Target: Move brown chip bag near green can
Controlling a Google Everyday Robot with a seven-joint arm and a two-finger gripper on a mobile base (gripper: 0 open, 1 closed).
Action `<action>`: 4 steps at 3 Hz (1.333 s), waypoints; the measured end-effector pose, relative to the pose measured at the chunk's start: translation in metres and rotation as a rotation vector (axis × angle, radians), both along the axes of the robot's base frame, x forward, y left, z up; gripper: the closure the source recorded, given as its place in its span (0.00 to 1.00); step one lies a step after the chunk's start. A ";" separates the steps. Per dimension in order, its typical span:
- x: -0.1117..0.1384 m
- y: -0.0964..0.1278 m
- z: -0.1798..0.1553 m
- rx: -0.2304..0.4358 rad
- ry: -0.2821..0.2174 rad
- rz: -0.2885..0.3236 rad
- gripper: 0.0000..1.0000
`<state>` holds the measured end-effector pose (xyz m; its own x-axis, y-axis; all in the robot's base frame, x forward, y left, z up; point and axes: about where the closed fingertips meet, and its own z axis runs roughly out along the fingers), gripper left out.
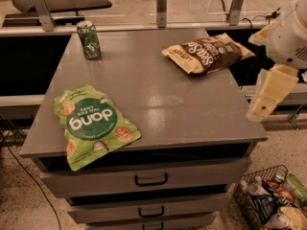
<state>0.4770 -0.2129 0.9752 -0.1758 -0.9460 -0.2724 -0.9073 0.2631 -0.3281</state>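
1. On the far right part of the desk (pixel 182 97): brown chip bag (pixel 208 53), lying flat, with its right end poking out past the desk's side.
2. In the far left corner of the desk: green can (pixel 89 40), standing up, well apart from the brown chip bag.
3. Near the front left of the desk: big green bag (pixel 93 123), lying flat, with one corner hanging over the front edge.
4. Off the right side of the desk, up in the air: hand (pixel 257 111), pale, hanging down just beside the desk's edge and apart from the brown chip bag. It is wide open.
5. Under the desk top: drawers (pixel 151 179) with dark handles.
6. On the floor at the bottom right: wire basket (pixel 244 202) with bottles and packs inside.
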 end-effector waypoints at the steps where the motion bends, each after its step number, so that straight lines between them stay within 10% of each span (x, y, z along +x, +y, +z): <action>1: 0.060 0.004 -0.010 0.055 -0.087 0.006 0.00; 4: 0.216 0.024 -0.066 0.226 -0.204 -0.019 0.00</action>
<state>0.6925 -0.1886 0.9092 -0.1131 -0.8544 -0.5072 -0.8229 0.3666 -0.4341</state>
